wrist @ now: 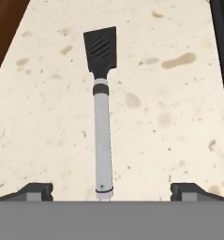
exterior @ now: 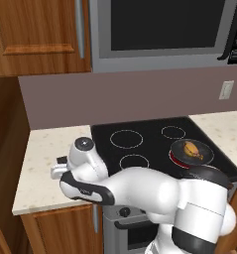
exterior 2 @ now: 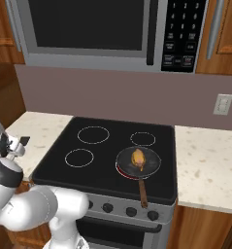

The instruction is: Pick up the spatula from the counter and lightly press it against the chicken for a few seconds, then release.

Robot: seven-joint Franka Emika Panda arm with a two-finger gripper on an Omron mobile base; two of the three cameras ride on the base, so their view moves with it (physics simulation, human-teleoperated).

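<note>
- Fingers (wrist: 37,190): spread fully wide, holding nothing.
- Spatula (wrist: 102,117): flat on the speckled surface (wrist: 179,140) beside the stove (exterior: 149,130); handle end midway between the fingers, untouched; black blade pointing away.

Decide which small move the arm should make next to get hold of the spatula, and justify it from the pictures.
Probably lower the hand straight down. The spatula lies flat on the counter, untouched, with the end of its grey handle between the wide-open jaws, which appear to hang above it. Closing now would likely miss.
</note>
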